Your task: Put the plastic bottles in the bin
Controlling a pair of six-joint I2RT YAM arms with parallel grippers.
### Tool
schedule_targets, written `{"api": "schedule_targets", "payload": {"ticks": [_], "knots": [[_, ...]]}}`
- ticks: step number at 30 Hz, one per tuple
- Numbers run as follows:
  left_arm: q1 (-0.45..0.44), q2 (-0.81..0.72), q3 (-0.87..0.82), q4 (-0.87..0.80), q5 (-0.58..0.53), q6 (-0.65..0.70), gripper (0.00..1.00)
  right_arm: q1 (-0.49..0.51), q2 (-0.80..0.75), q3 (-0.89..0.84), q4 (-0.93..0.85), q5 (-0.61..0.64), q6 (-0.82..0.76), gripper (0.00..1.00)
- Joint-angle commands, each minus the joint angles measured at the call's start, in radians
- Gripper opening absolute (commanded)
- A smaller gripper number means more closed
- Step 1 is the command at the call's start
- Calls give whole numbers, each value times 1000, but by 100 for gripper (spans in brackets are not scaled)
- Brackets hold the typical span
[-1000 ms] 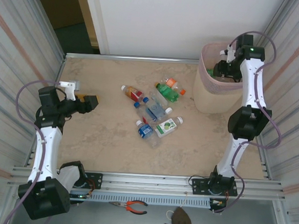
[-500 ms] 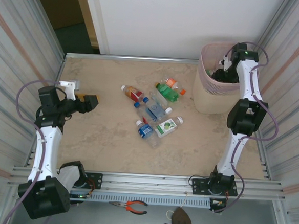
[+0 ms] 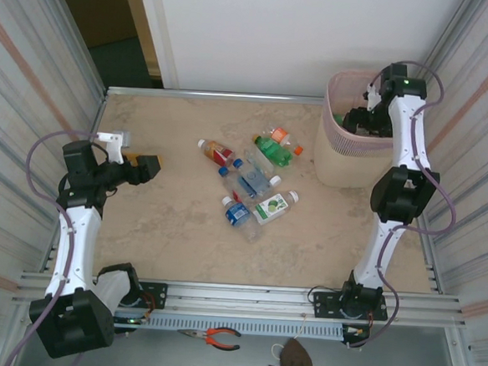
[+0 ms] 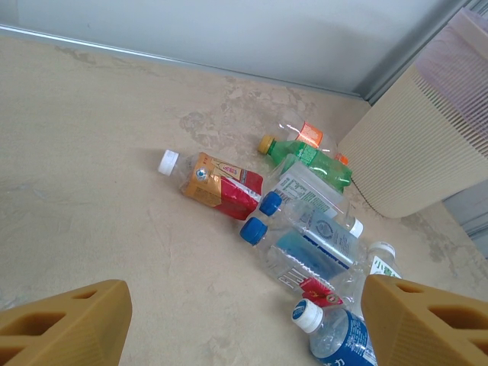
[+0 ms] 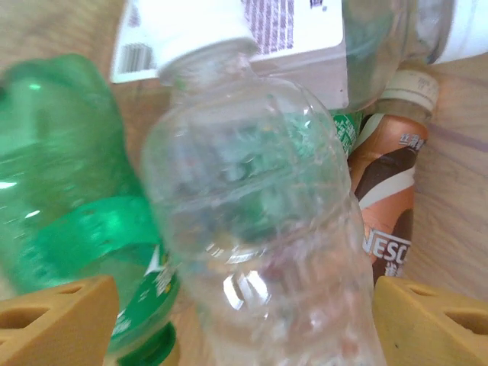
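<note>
Several plastic bottles [image 3: 252, 184] lie in a loose cluster mid-table: a red-labelled one [image 4: 221, 185], a green one [image 4: 309, 156], clear ones with blue caps [image 4: 305, 248]. My left gripper [image 3: 149, 168] hovers open to their left, fingers wide with nothing between them [image 4: 244, 328]. The pale pink bin [image 3: 346, 157] stands at the far right. My right gripper [image 3: 357, 120] reaches into its mouth and stands open [image 5: 244, 328]; a blurred clear bottle [image 5: 259, 244] hangs loose between its fingers, over a green bottle [image 5: 69, 206] and a brown-labelled bottle [image 5: 393, 206] inside the bin.
Striped curtains close in on both sides. A metal rail [image 3: 236, 298] runs along the near edge, with pliers [image 3: 216, 338] lying below it. Bare tabletop [image 3: 181, 237] stretches between the left gripper and the bottle cluster.
The right gripper's fingers have spread apart over the bin and the clear bottle now sits loose between them. The right wrist shifted slightly. The left arm has not moved.
</note>
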Motion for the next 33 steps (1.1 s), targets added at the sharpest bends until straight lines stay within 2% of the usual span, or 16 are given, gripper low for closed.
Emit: {"api": "schedule_targets", "payload": {"ticks": [1,11,16,20,23,28,33], "knots": [[9,-5,-1,9,25,-5,79,4,-89,51,-43,-5,18,86],[9,5,1,15,31,-6,79,48,-185,83,-53,49,37,86],[10,-2,2,14,29,-5,79,96,-238,110,-62,119,65,86],[9,-9,2,12,27,-3,79,158,-304,80,-54,232,115,87],[10,-15,1,9,24,-3,79,214,-369,14,-35,324,179,88],[10,-26,-3,7,23,-6,79,316,-515,-177,66,390,323,90],[11,-28,-3,8,27,-6,79,400,-697,-452,212,350,516,90]]}}
